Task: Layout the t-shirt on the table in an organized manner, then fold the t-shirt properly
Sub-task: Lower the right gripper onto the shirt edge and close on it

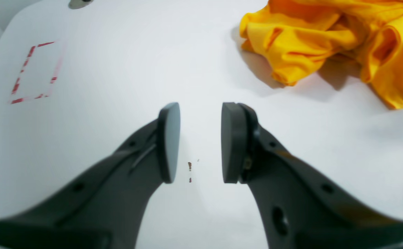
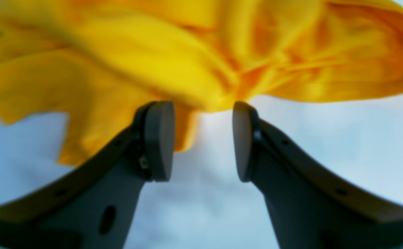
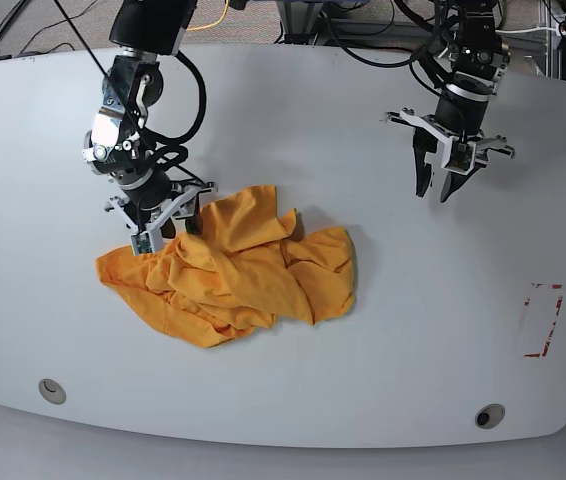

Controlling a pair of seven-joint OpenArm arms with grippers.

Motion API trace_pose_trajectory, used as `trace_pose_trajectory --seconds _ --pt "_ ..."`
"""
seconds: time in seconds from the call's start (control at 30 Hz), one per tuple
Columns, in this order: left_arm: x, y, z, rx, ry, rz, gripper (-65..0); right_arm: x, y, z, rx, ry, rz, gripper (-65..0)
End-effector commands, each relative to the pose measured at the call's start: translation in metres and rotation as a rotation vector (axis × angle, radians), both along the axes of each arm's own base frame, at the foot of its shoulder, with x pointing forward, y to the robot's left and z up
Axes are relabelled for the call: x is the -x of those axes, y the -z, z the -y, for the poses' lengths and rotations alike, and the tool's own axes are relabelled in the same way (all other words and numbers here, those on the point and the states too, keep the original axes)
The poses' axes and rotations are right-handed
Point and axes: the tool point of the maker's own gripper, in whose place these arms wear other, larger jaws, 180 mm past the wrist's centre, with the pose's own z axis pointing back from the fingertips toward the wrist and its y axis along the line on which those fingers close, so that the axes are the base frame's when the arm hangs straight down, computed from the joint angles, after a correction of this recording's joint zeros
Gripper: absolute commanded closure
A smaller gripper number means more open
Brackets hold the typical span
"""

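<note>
White desk (image 3: 383, 330) carries the t-shirt (image 3: 233, 275), a crumpled orange-yellow heap lying just under and ahead of the right hand (image 2: 203, 140), whose fingers stand apart with nothing between them, cloth edge at their tips. Well off to that heap's side, the left hand (image 1: 199, 141) hovers above bare desk, fingers apart and empty, red tape outline (image 1: 35, 72) beyond it.

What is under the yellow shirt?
The crumpled t-shirt lies on the white table. Only bare tabletop shows around it. Whatever is beneath the folds is covered, so that cannot be seen.
</note>
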Motion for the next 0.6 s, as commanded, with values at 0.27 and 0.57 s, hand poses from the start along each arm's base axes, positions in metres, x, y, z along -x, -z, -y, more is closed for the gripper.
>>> trace_pose_trajectory --seconds 0.27,0.57 --pt "-0.004 -0.013 -0.001 0.003 0.003 0.050 -18.3 0.014 0.004 -0.017 -0.050 0.002 -0.005 -26.6" --pt "-0.003 -0.012 -0.001 0.003 0.003 0.045 -18.3 0.017 0.029 -0.024 -0.094 0.004 -0.047 -26.8"
